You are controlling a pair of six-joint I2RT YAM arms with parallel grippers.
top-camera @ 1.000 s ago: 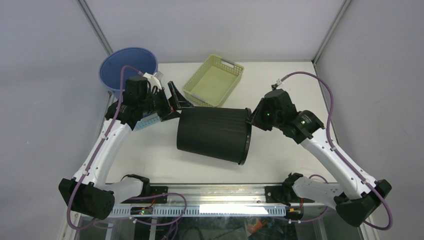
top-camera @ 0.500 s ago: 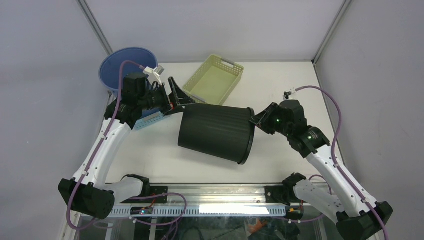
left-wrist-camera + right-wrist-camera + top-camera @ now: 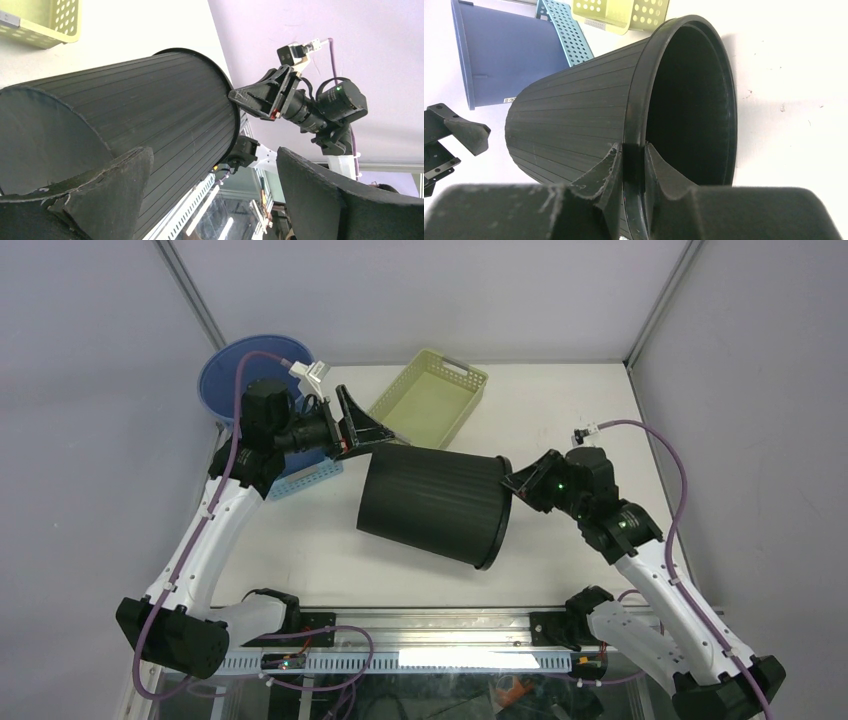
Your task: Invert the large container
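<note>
The large black ribbed container (image 3: 432, 505) lies on its side at the table's middle, base to the left, open mouth to the right. It also shows in the left wrist view (image 3: 125, 115) and the right wrist view (image 3: 589, 120). My right gripper (image 3: 518, 483) is shut on the container's rim (image 3: 634, 157), one finger outside the wall and one inside the mouth. My left gripper (image 3: 362, 430) is open at the container's upper base edge; one finger (image 3: 107, 192) lies by the ribbed wall, the other (image 3: 340, 200) stands well apart.
A blue bucket (image 3: 256, 373) stands at the back left with a light blue perforated basket (image 3: 305, 478) beside it. A yellow-green perforated basket (image 3: 430, 400) sits behind the black container. The enclosure walls close in at back and sides.
My right arm has swung rightwards and nearer, still gripping the rim, and the container has tilted slightly. My left gripper has risen a little at the base edge.
</note>
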